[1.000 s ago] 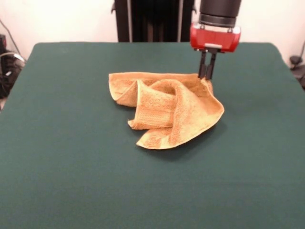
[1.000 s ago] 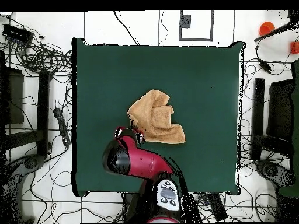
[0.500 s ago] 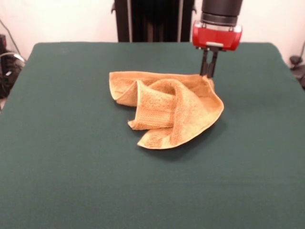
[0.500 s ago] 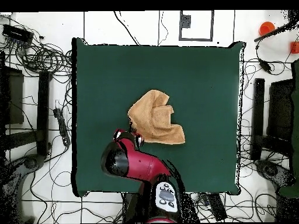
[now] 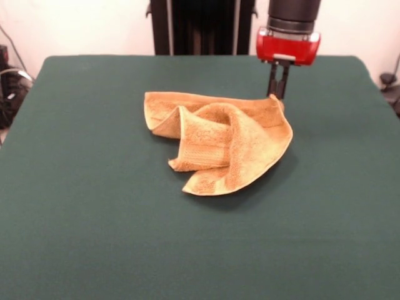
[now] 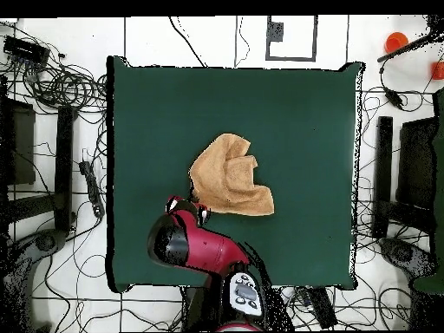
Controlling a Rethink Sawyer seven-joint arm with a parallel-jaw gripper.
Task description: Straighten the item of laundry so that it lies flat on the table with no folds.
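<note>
The item of laundry (image 5: 225,140), a golden-tan towel, lies crumpled in several folds near the middle of the green table (image 5: 94,206). One flap curls over its centre. My gripper (image 5: 277,95) stands at the towel's far right corner, its two dark fingers (image 5: 279,80) pressed together on that corner, which is raised a little off the cloth around it. In the overhead view the towel (image 6: 230,176) spreads up and right from the gripper (image 6: 190,206), whose red head (image 6: 182,238) covers the pinched corner.
Cables and stands (image 6: 61,130) crowd the floor on both sides of the table (image 6: 303,113). An orange object (image 6: 396,41) sits off the table at the top right of the overhead view.
The gripper has sunk slightly and drifted right and toward the robot's side of the table, drawing the pinched towel corner with it. The rest of the towel has barely shifted.
</note>
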